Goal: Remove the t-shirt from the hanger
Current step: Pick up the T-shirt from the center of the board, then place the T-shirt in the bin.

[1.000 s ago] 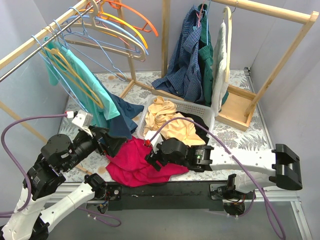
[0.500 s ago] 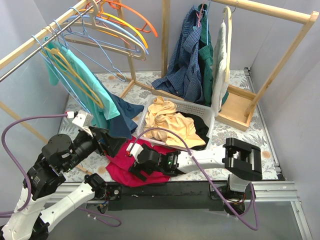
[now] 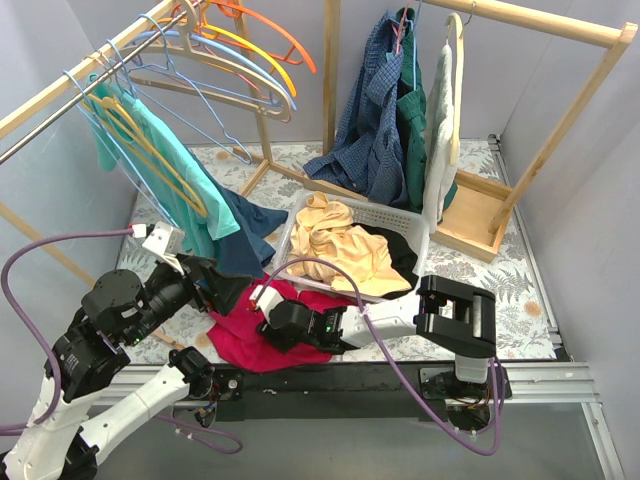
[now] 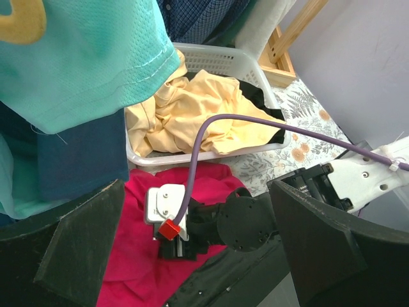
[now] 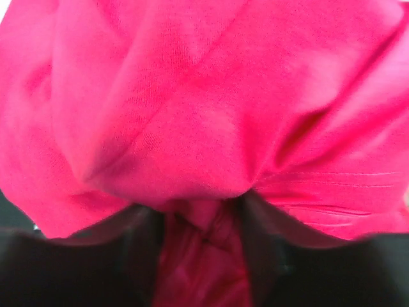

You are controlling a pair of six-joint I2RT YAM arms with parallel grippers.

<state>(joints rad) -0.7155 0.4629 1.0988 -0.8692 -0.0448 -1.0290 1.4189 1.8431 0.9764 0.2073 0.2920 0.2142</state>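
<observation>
The red t-shirt (image 3: 232, 345) lies crumpled at the table's near edge, at 7 o'clock from the white laundry basket (image 3: 390, 213). The right gripper (image 3: 262, 332) is pressed onto its middle, fingers partly closed and pinching a bunched fold (its wrist view shows little but pink cloth). The left gripper (image 3: 215, 285) hovers at the shirt's 10 o'clock, jaws spread wide, holding nothing.

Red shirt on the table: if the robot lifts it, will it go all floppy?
Probably floppy: the red shirt lies crumpled in soft folds. It likely bunches where pinched, since fabric gathers between the fingers of the right tool. It looks thin, so probably light.
</observation>
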